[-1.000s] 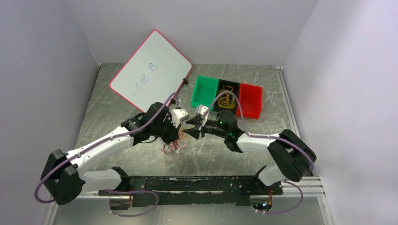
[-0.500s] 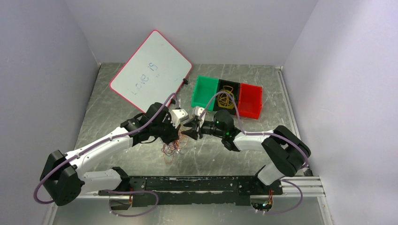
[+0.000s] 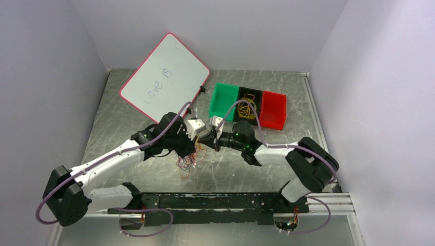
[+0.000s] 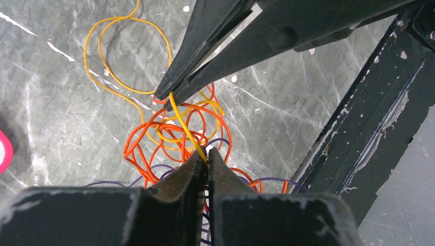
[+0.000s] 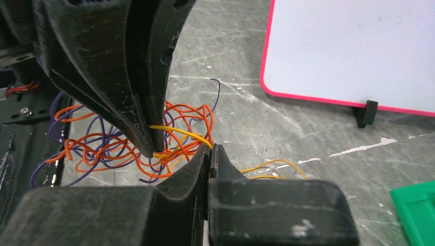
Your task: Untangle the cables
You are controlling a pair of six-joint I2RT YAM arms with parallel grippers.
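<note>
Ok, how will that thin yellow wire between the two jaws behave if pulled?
Probably floppy and light: the thin yellow wire runs nearly straight only between the two shut jaws and curls loosely elsewhere. It will likely drag the tangled orange wire loops along, since it threads through them. It may also slip, as only the tips pinch it.

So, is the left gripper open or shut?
Shut. The left gripper pinches the yellow cable, with no gap between its fingers.

Two grippers (image 4: 203, 156) (image 5: 209, 151), three bins (image 3: 223, 102) (image 3: 250, 94) (image 3: 273, 109), one whiteboard (image 3: 164, 77), perhaps a dozen cables (image 3: 188, 160).
</note>
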